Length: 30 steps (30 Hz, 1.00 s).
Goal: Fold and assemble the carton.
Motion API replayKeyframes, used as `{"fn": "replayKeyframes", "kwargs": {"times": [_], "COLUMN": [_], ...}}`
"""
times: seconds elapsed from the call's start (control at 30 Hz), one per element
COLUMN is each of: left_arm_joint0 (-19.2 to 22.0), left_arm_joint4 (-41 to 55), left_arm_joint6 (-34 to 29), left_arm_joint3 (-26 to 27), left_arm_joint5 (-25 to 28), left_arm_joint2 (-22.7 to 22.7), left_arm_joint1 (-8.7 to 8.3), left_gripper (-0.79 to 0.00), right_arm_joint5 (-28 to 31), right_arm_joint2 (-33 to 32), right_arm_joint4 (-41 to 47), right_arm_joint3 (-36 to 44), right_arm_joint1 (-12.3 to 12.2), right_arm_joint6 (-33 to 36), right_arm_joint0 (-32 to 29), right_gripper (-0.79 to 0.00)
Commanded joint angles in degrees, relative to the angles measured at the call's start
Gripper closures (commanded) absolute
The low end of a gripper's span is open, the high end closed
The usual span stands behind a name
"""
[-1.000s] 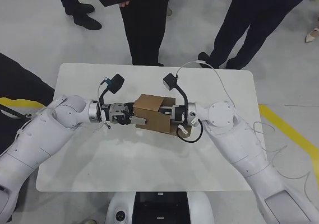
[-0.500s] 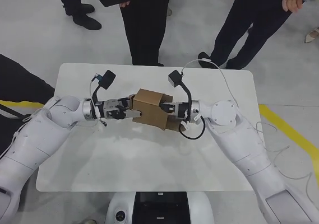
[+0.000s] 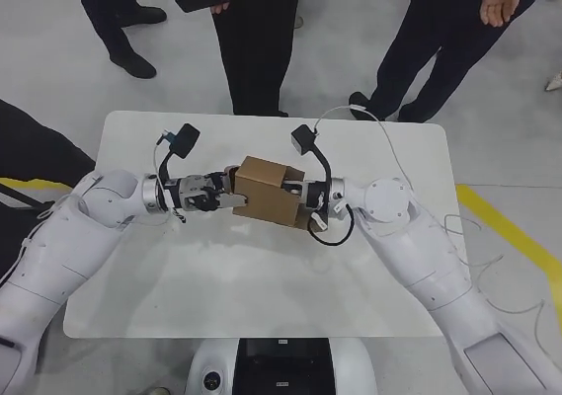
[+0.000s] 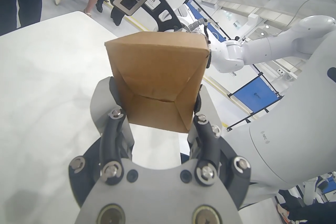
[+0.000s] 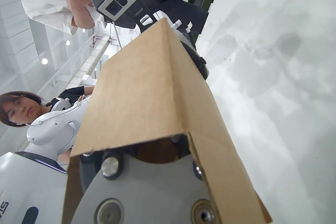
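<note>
Top view: the carton (image 3: 266,188) hangs between the two arms over the far middle of the table (image 3: 261,286), seemingly lifted off its surface. The left gripper (image 3: 223,197) is at one end and the right gripper (image 3: 308,201) at the other. My guess is that it is held at both ends so the tube stays square while the end flaps are worked. It is plain brown cardboard, matte, with sharp creases, and it sits slightly skewed to the table's edges. Left wrist view: the left gripper (image 4: 157,107) straddles the near end of the carton (image 4: 155,67), its dark pads (image 4: 115,97) pressed to opposite sides, so it is pinching the box across its width. That end shows flaps folded inward and meeting at a seam, with raw-cut edges and a faint fibrous grain. The grip looks placed to keep those flaps from springing back, since thin board of this kind is likely to relax. Right wrist view: the carton (image 5: 147,93) runs away as a long creased panel, and its open mouth lies over the right arm's metal wrist plate. Whether the right gripper is spread or closed inside, I cannot tell. The smooth white table lies to one side.
</note>
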<state>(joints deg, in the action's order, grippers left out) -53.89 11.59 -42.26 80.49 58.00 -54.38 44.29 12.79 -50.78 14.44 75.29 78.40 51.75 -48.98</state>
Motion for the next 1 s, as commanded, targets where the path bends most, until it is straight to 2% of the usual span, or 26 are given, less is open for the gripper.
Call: {"fn": "replayKeyframes", "kwargs": {"times": [0.0, 0.03, 0.07, 0.1, 0.13, 0.17, 0.47, 0.63, 0.77, 0.97], "left_arm_joint0": [-0.5, -0.81, -1.11, -1.46, -1.76, -1.99, -2.18, -1.78, -1.22, 0.3], "left_arm_joint4": [-1.61, -2.45, -3.21, -3.83, -4.32, -4.7, -3.54, -0.1, 0.34, -1.72], "left_arm_joint6": [0.42, 0.72, 1.11, 1.48, 1.76, 1.94, 1.41, -3.45, -4.02, -4.02], "left_arm_joint3": [0.66, 0.96, 1.31, 1.55, 1.73, 1.86, 0.23, -0.56, 0.3, 2.81], "left_arm_joint5": [0.0, 0.0, 0.0, 0.0, 0.0, 0.0, 0.0, 0.0, 0.0, 0.0], "left_arm_joint2": [-0.94, -1.37, -1.8, -2.12, -2.38, -2.59, -4.33, -4.53, -3.04, -0.65], "left_arm_joint1": [0.09, 0.15, 0.21, 0.28, 0.34, 0.41, 0.8, 0.67, 0.14, -0.91], "left_gripper": [-0.437, -0.453, -0.517, -0.582, -0.742, -0.785, -0.785, -0.785, -0.785, -0.785], "right_arm_joint5": [-0.25, -0.2, 0.01, 0.45, 0.96, 1.54, 9.71, 13.39, 14.63, 15.44], "right_arm_joint2": [0.17, 0.29, 0.3, 0.38, 0.53, 0.66, 0.5, 0.0, -0.57, -1.02], "right_arm_joint4": [-0.23, -0.28, -0.31, -0.38, -0.17, -0.08, -1.07, -4.16, -8.1, -8.24], "right_arm_joint3": [-0.24, -0.3, -0.37, -0.32, -0.26, -0.23, 0.35, 0.89, 1.59, 1.2], "right_arm_joint1": [0.12, 0.19, 0.26, 0.34, 0.44, 0.52, 0.74, 0.49, 0.17, -0.04], "right_arm_joint6": [-0.89, -1.19, -1.83, -2.57, -2.92, -3.17, -4.8, -4.42, -5.18, -4.15], "right_arm_joint0": [0.18, 0.23, 0.24, 0.17, 0.06, 0.02, -0.99, -1.04, -1.22, -1.31], "right_gripper": [-0.089, -0.046, 0.0, 0.0, 0.0, 0.0, 0.0, 0.0, 0.0, 0.0]}}
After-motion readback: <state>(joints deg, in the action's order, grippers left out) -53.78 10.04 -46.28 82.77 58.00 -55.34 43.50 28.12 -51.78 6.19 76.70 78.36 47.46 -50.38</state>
